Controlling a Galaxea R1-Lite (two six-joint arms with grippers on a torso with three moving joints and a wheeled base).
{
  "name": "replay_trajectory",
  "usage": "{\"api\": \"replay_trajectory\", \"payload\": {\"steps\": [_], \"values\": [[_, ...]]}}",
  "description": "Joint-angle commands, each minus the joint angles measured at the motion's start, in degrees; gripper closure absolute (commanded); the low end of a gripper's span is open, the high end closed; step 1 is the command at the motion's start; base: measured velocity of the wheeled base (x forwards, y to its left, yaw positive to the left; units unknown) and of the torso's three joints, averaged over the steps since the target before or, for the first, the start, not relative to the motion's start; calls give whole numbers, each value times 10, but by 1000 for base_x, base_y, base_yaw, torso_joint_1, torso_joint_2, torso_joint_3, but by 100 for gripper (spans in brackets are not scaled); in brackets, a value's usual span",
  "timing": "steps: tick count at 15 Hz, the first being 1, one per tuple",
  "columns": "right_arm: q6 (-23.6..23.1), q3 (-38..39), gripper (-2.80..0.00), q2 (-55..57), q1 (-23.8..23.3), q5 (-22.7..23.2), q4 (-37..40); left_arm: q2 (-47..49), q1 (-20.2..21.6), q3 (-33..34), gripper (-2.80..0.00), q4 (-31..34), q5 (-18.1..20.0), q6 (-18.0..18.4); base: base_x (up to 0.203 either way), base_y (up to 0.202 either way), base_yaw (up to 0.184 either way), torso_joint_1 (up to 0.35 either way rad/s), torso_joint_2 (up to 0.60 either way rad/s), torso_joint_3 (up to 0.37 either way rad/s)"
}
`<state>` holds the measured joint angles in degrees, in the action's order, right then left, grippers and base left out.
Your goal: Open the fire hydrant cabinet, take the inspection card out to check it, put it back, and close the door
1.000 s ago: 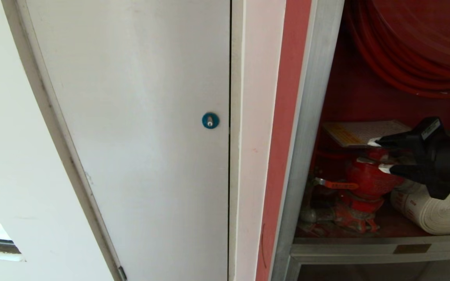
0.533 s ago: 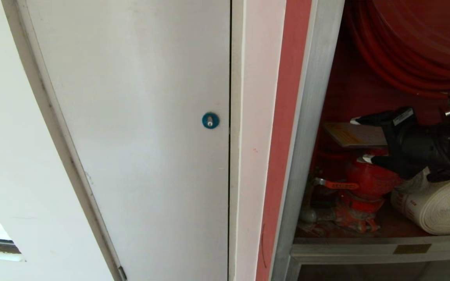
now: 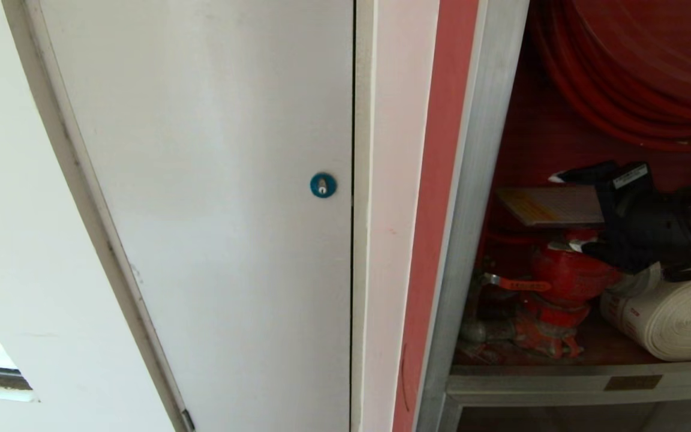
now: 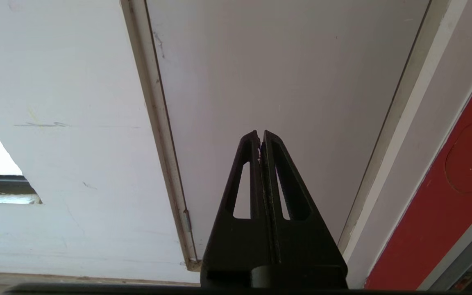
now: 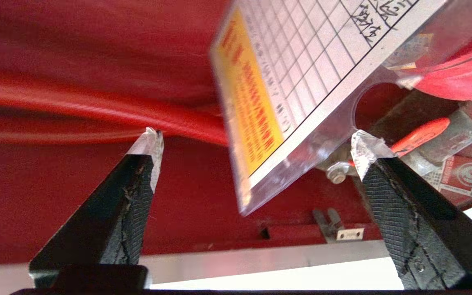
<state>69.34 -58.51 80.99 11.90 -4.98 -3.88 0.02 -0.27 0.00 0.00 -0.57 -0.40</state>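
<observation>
The right gripper [image 3: 570, 211] was nearly shut a moment ago, and now its two fingers are spread wide apart, one above the inspection card [image 3: 552, 205] and one below it. The card lies between them on the red valve [image 3: 567, 273], inside the fire hydrant cabinet [image 3: 471, 198]. It looks set to pinch the card or has just let it go. The left gripper [image 4: 261, 141] waits, fingers together.

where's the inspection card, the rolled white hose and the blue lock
inspection card [image 3: 552, 205], head view, middle of its printed face
rolled white hose [image 3: 678, 321], head view, side of the roll
blue lock [image 3: 323, 185], head view, centre of the round lock
</observation>
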Motion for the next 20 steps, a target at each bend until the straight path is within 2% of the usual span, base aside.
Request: {"api": "replay_trajectory", "payload": {"steps": [1, 4, 5, 9, 13, 20], "values": [[3, 2, -280, -19, 1, 0, 0, 0, 0, 0, 0, 0, 0, 0, 0, 0, 0, 0, 0, 0], [14, 2, -280, -18, 1, 1, -2, 0, 0, 0, 0, 0, 0, 0, 0, 0, 0, 0, 0, 0], [34, 4, -280, -21, 1, 5, -1, 1, 0, 0, 0, 0, 0, 0, 0, 0, 0, 0, 0, 0], [51, 20, -280, -43, 3, 46, -6, 1, 0, 0, 0, 0, 0, 0, 0, 0, 0, 0, 0, 0], [60, 87, -280, -65, 11, 61, -123, 0, 0, 0, 0, 0, 0, 0, 0, 0, 0, 0, 0, 0], [76, 111, -280, -39, 8, 64, -132, 1, 0, 0, 0, 0, 0, 0, 0, 0, 0, 0, 0, 0]]}}
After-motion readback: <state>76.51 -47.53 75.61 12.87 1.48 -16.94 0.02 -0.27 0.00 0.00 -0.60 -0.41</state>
